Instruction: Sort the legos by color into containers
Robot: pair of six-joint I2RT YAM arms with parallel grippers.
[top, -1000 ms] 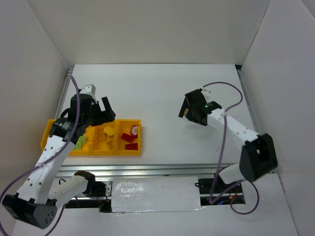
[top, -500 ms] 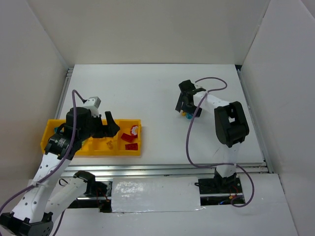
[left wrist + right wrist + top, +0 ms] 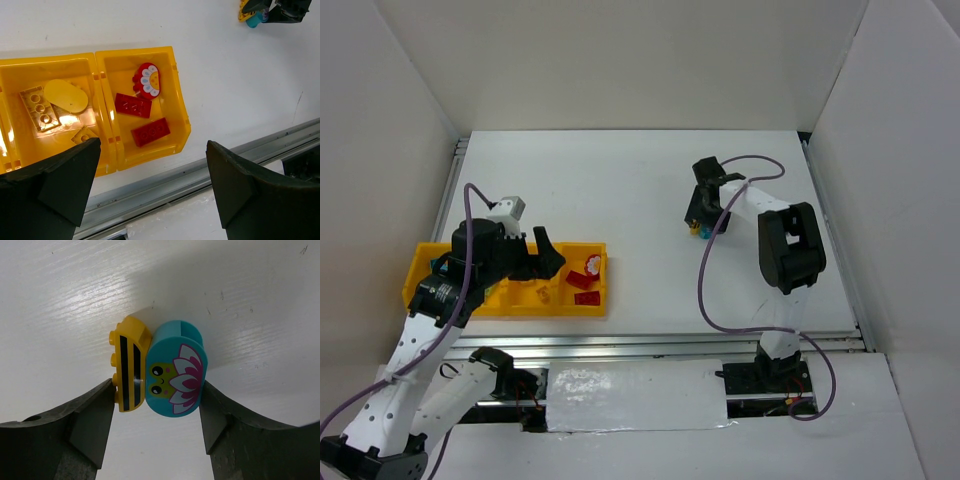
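A yellow striped lego (image 3: 131, 367) and a teal lego with a frog and lotus print (image 3: 175, 370) lie side by side on the white table. My right gripper (image 3: 157, 390) is closed round the pair, one finger against each outer side. From above, that gripper (image 3: 698, 226) is at the centre right of the table. The yellow containers tray (image 3: 420, 262) sits at the left. My left gripper (image 3: 535, 258) hovers open over it, holding nothing. Under it, the right-end compartment (image 3: 180, 120) holds red legos (image 3: 133, 105). The compartment beside it holds yellow legos (image 3: 65, 95).
An aluminium rail (image 3: 650, 345) runs along the table's near edge, just in front of the tray. White walls enclose the table at the back and on both sides. The right arm's purple cable (image 3: 705, 290) loops over the table.
My right arm reached forward and down onto the two legos, and its jaws narrowed from wide open until they touch them. The left arm drew back slightly over the tray, still open.
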